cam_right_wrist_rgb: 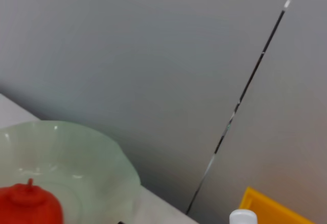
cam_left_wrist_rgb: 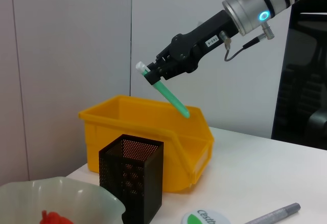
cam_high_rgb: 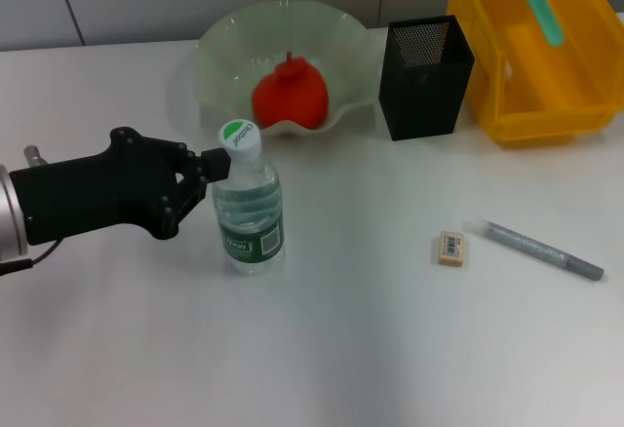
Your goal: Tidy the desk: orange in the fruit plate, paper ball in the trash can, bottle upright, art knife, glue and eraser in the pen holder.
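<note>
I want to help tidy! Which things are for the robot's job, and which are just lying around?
For the job: orange, fruit plate, bottle with the left gripper beside it, eraser, pen holder, trash can, green stick held by the right gripper above it, grey pen-shaped tool, probably the art knife.
Just lying about: nothing I can spot.

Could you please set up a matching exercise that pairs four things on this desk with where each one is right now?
Things:
1. orange
2. bottle
3. eraser
4. green glue stick

Places:
A. lying flat on the table beside a grey pen
B. in the fruit plate
C. held by the right gripper above the trash can
D. upright by the left gripper

Pairs: 1-B, 2-D, 3-A, 4-C
</note>
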Robot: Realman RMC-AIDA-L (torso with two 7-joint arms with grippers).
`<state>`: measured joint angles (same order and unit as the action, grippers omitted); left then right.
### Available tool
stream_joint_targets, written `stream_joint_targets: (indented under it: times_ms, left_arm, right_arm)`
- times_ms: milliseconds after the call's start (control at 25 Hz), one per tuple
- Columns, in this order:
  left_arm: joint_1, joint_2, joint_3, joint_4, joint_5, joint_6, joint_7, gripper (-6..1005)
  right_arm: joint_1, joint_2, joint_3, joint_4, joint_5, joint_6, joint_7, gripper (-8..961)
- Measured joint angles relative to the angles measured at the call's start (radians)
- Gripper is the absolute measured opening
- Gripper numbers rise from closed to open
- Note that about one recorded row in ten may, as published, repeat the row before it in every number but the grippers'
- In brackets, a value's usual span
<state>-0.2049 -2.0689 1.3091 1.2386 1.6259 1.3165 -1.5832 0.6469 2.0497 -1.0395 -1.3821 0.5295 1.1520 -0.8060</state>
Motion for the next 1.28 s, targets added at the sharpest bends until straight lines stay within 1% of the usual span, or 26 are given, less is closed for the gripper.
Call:
stream_joint_targets:
  times_ms: [200,640,960,1120,1280]
  left_arm:
    - [-0.006,0.001,-0.008,-0.010,0.000,-0.001,0.000,19]
    - [-0.009,0.001,-0.008,-0.012,-0.002,-0.001,0.001,20]
    - [-0.010,0.001,-0.022,-0.026,-0.002,-0.001,0.010,20]
    - [-0.009,0.000,-0.023,-0.034,-0.002,-0.002,0.013,21]
    - [-0.009,0.000,-0.030,-0.046,-0.002,0.000,0.014,21]
  right_arm:
    - [0.012,0.002,0.000,0.049,0.007,-0.066,-0.033,199]
    - [0.039,-0.002,0.013,0.055,0.035,-0.099,-0.040,202]
    - [0.089,-0.003,0.013,0.103,0.058,-0.159,-0.049,204]
    - [0.107,-0.007,0.021,0.149,0.119,-0.204,-0.077,205]
    - [0.131,-0.014,0.067,0.218,0.192,-0.217,-0.129,206]
